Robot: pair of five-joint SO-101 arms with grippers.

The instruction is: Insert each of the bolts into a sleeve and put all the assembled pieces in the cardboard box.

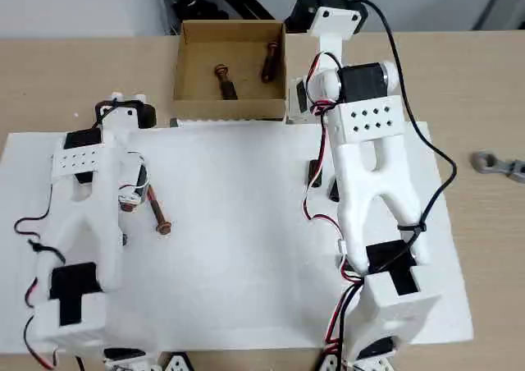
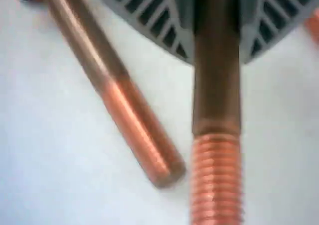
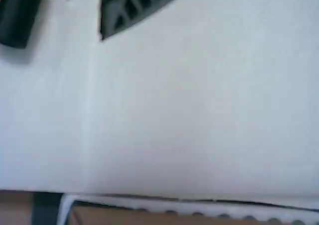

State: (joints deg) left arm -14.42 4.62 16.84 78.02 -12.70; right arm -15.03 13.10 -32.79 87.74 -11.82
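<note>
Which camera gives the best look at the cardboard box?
The high view: the whole cardboard box, open top, two bolts inside. The right wrist view catches a brown strip past the white sheet, possibly the box's wall.

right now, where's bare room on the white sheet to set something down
Widest free patch: mid white sheet, bordered by the cardboard box, the loose bolt and the right arm. The sheet's near edge is free too. Crowded around the left gripper, shut on a held bolt beside the loose one.
</note>
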